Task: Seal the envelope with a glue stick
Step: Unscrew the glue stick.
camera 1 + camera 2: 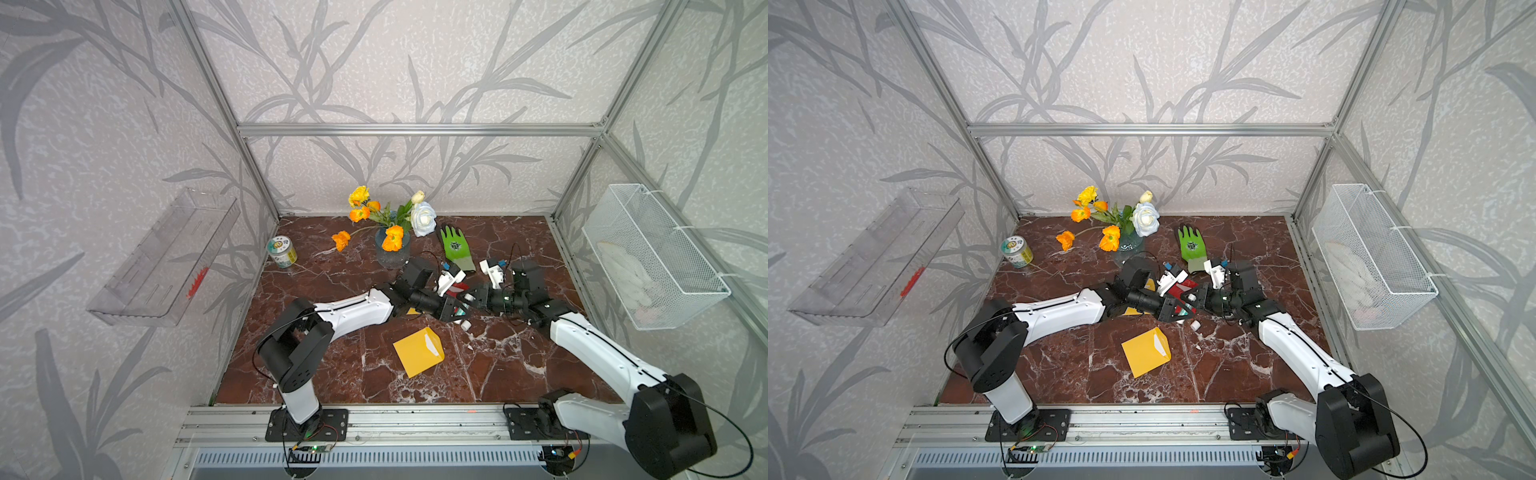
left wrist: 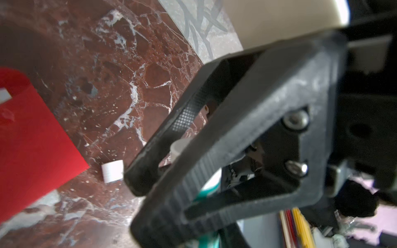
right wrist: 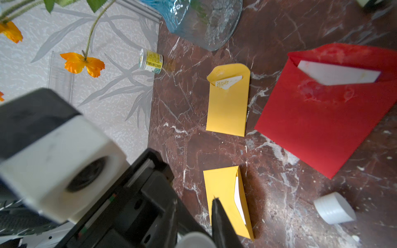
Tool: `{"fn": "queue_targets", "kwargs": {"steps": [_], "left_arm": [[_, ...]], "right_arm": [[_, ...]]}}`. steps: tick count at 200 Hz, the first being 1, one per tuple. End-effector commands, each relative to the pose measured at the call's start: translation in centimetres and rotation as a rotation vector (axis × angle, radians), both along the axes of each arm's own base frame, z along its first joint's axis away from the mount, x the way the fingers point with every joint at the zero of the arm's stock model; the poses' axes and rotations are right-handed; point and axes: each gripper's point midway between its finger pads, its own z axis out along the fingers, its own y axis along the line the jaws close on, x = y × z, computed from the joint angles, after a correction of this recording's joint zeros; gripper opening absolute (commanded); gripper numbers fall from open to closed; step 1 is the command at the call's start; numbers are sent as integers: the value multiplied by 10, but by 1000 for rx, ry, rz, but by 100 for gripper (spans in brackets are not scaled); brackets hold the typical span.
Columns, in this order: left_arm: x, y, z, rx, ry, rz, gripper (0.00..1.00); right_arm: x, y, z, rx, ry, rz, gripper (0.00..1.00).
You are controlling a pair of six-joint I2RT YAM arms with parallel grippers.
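Observation:
Both grippers meet above the middle of the marble table. My right gripper (image 1: 471, 300) (image 3: 197, 227) is shut on the glue stick (image 3: 195, 241), whose white end shows between its fingers. My left gripper (image 1: 456, 312) faces it and is closed on the stick's teal-labelled part (image 2: 207, 191). A white cap (image 1: 465, 326) (image 2: 112, 171) (image 3: 334, 208) lies loose on the table just below them. A red envelope (image 3: 322, 111) (image 1: 460, 288) lies under the grippers, flap open, with a white card inside. A yellow envelope (image 1: 417, 351) (image 3: 223, 197) lies nearer the front, and a second yellow one (image 3: 227, 101) is mostly under the left arm.
A glass vase (image 1: 392, 251) of orange and white flowers stands at the back, with a green glove (image 1: 455, 247) to its right and a small jar (image 1: 282, 251) upright at the left. A wire basket (image 1: 652, 257) hangs on the right wall, a clear tray (image 1: 166, 257) on the left.

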Motion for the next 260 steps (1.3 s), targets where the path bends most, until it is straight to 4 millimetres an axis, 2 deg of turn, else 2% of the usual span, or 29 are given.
{"fn": "queue_targets", "kwargs": {"steps": [1,8,14,24,33,56,102,179,231,260], "left_arm": [[2,-3,0,7,4,2,4],[3,-3,1,10,-2,9,1],[4,-2,1,14,-8,17,0],[6,0,1,21,-19,33,0],[8,2,2,26,-32,52,0],[14,6,5,34,-55,99,0],[18,8,12,-6,-67,149,0],[17,4,12,-29,-54,137,0],[12,1,12,-35,-53,112,0],[14,2,8,3,-78,131,0]], "right_arm": [[6,5,15,16,-47,13,21],[6,4,15,14,-51,12,41],[7,3,16,11,-59,10,52],[8,0,18,9,-69,4,61],[10,-4,19,13,-76,-9,63],[16,-14,21,48,-89,-54,60],[20,-13,20,112,-99,-67,41],[22,-8,12,138,-71,-39,39],[24,-7,10,136,-67,-40,28],[24,-10,0,99,-33,-61,24]]}}
